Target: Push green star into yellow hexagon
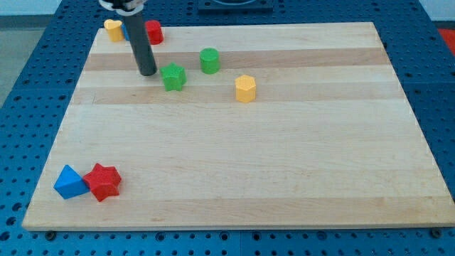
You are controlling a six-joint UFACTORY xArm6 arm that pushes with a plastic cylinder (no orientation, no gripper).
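The green star [173, 77] lies on the wooden board [284, 156] in the upper left-middle. The yellow hexagon [245, 89] stands to its right and slightly lower, a clear gap between them. My tip [148, 72] is the lower end of the dark rod, just left of the green star, close to it or touching it. The rod rises toward the view's top.
A green cylinder [209, 60] stands up and right of the star. A red block [153, 32], a yellow block [113, 30] and a partly hidden blue block [126, 31] sit at the top left. A blue block [69, 182] and a red star [104, 181] lie at the bottom left.
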